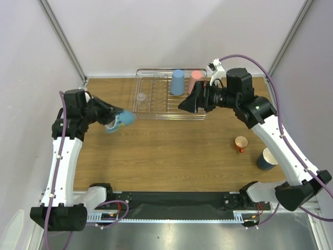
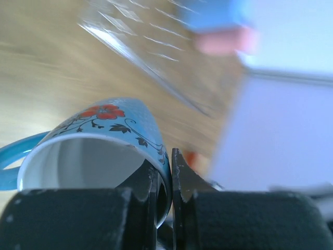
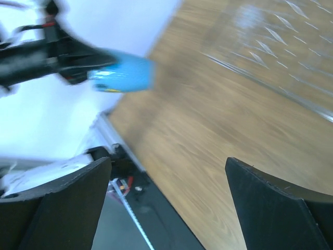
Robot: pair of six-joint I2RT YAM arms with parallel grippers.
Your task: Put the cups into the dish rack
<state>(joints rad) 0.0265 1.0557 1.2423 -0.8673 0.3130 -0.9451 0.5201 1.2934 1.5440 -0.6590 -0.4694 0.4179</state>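
Top external view: the left hand (image 1: 112, 121) pinches a light blue flower-printed ceramic mug (image 1: 122, 119) at 9 o'clock above the wooden surface (image 1: 171, 151), beside the silver wire dish rack (image 1: 166, 117) at 12 o'clock. The mug's long axis is tilted, base toward 2 o'clock and mouth toward 8. Only the left wrist view shows the fingers (image 2: 148, 185) clamping its white-lined wall. The right hand (image 1: 188, 105), spread wide, hovers at the rack's 4 o'clock corner.

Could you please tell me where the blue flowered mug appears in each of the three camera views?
Top external: the blue flowered mug sits left of centre, held by the left gripper, off the dish rack's near-left corner.
Left wrist: it fills the lower left, wall pinched between the fingers.
Right wrist: upper left, blurred.
Shared landmark: the dish rack.
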